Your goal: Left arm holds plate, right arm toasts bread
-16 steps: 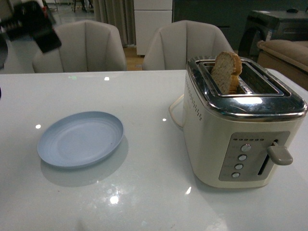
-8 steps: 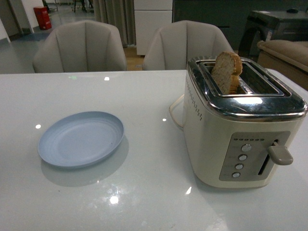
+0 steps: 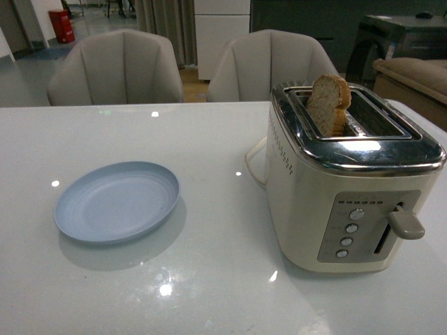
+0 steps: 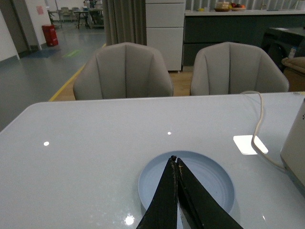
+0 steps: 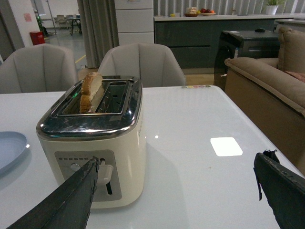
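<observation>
The pale blue plate [image 3: 117, 201] lies flat on the white table, left of the cream toaster [image 3: 349, 174]. The half-slice of bread [image 3: 328, 105] stands up out of the toaster's near-left slot; it also shows in the right wrist view [image 5: 90, 89]. Neither arm shows in the front view. In the left wrist view my left gripper [image 4: 174, 160] is shut and empty, its tips over the plate [image 4: 209, 179]. In the right wrist view my right gripper [image 5: 178, 160] is open wide and empty, in front of the toaster [image 5: 93, 143] and its lever [image 5: 106, 172].
The toaster's cord [image 4: 259, 126] runs over the table behind it. Two grey chairs [image 3: 115, 66] [image 3: 269, 63] stand at the far edge. A brown sofa [image 5: 267, 86] stands past the table's right edge.
A black arm that showed blurred at the top left of the front view one second ago has gone out of view. Plate, toaster and bread have not moved.
</observation>
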Motion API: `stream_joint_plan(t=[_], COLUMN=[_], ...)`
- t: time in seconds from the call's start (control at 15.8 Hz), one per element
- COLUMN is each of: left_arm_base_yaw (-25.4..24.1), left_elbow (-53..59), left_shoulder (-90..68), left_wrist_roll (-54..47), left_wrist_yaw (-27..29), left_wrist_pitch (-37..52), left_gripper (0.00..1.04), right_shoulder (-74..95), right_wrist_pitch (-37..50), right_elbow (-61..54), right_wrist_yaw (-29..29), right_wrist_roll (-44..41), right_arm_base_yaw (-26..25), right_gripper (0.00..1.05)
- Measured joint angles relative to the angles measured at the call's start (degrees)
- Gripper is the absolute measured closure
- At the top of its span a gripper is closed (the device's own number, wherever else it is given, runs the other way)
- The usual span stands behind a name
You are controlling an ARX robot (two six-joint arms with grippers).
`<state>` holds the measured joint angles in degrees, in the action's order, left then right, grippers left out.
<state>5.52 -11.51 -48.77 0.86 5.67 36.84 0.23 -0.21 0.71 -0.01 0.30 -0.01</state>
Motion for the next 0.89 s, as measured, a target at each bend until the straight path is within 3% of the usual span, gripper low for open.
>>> stream_joint_plan(t=[0.19,0.25,0.32,0.89], left_arm_base_yaw=[-1.2,-4.8,-5.9,-5.4], left_elbow=[2.3,3.6,4.7,11.0], left_shoulder=[3.3,5.7,7.7,23.6], left_wrist_roll=[0.0,0.0,0.0,0.0], left_wrist_yaw=[-1.5,-5.0,-4.9,-5.7], left_wrist_pitch=[-0.9,-1.9,-2.9,-12.1], left_gripper=[1.03,1.03,1.03,1.03], right_shoulder=[0.0,0.0,0.0,0.0], right_wrist_pitch=[0.0,0.0,0.0,0.0], right_elbow=[0.0,0.0,0.0,0.0], right_wrist_yaw=[0.0,0.0,0.0,0.0], right_wrist_roll=[0.0,0.0,0.0,0.0], right_arm_base_yaw=[0.0,0.0,0.0,0.0], right_gripper=[0.06,0.06,0.06,0.06])
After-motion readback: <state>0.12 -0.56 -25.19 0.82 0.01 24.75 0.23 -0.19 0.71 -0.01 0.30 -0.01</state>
